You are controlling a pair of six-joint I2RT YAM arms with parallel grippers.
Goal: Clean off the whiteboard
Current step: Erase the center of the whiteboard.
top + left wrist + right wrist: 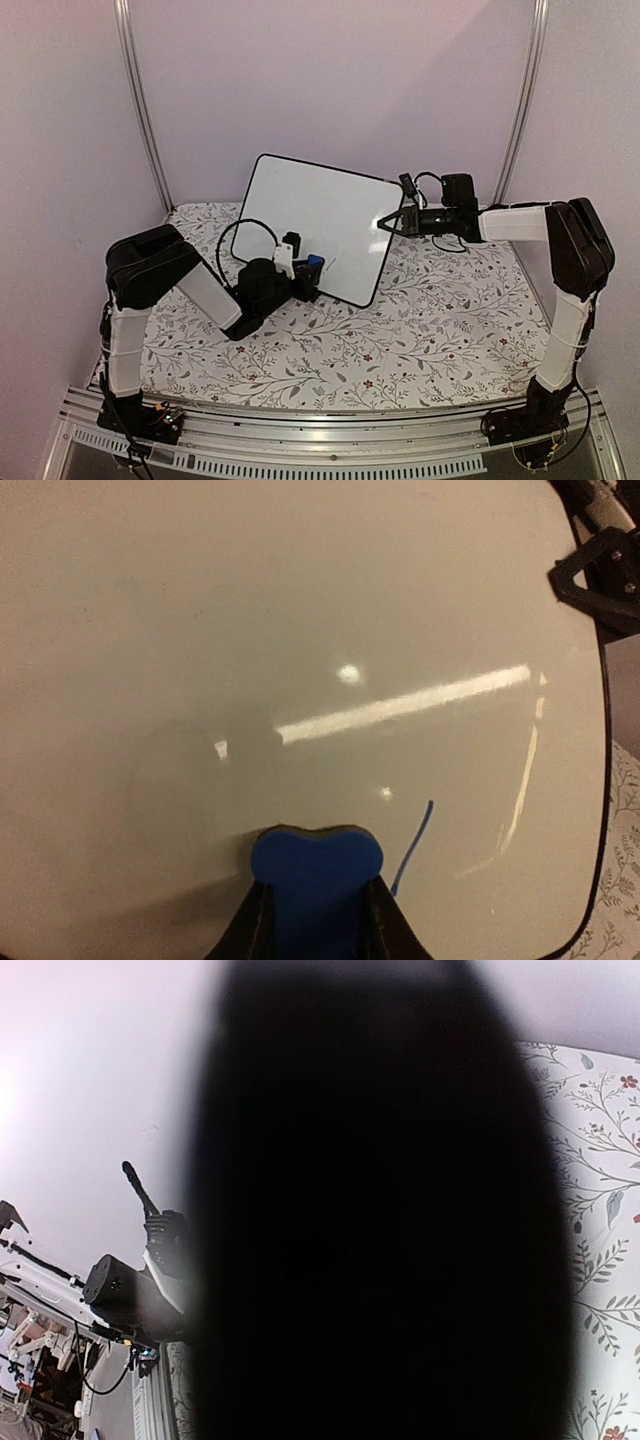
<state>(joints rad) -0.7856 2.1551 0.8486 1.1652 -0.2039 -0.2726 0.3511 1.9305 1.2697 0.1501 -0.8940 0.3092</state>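
The whiteboard (pixel 320 222) stands tilted up on the flowered cloth, its glossy face filling the left wrist view (pixel 300 630). My left gripper (pixel 303 270) is shut on a blue eraser (pixel 315 865), whose front edge presses against the lower part of the board. One short blue stroke (pixel 411 848) shows just right of the eraser (pixel 313 264). My right gripper (pixel 392 222) is shut on the board's right edge, and its black tip (pixel 600 575) shows at that edge. A dark blurred mass covers most of the right wrist view, so its fingers cannot be made out there.
The flowered tablecloth (pixel 420 330) covers the table. Metal posts (pixel 140 100) (pixel 522 100) rise at the back corners in front of plain walls. The left arm (pixel 130 1290) shows at the left of the right wrist view.
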